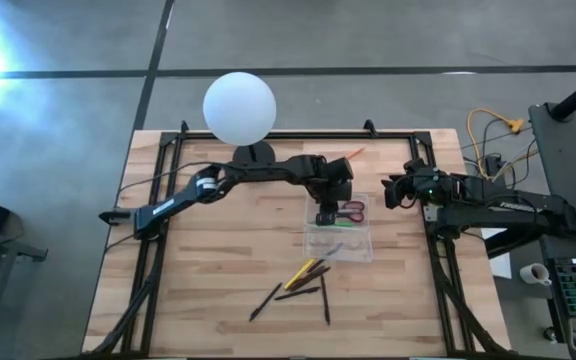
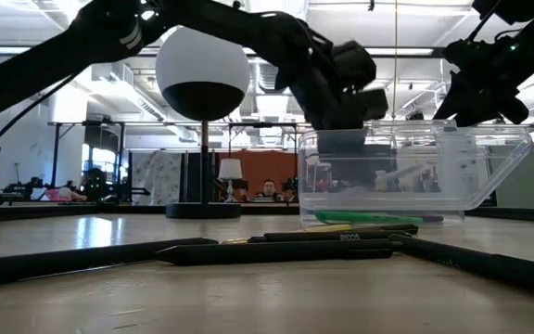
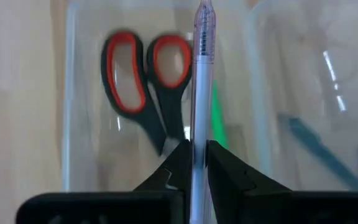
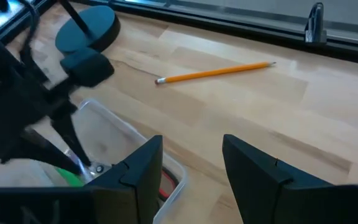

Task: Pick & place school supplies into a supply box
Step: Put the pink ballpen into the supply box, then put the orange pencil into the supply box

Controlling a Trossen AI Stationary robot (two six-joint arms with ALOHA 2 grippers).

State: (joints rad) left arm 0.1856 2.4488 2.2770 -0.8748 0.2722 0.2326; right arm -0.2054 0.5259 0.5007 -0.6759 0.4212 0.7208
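The clear plastic box lies open on the table, with red-handled scissors flat inside and something green beside them. A pale see-through pen is pinched between two dark fingers above the box. Several dark pens and a yellow pencil lie scattered just beside it. An orange pencil lies apart.

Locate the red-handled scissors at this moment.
The red-handled scissors lie inside the clear supply box, at its far end in the high view, just beside the left tool and the pen it holds.
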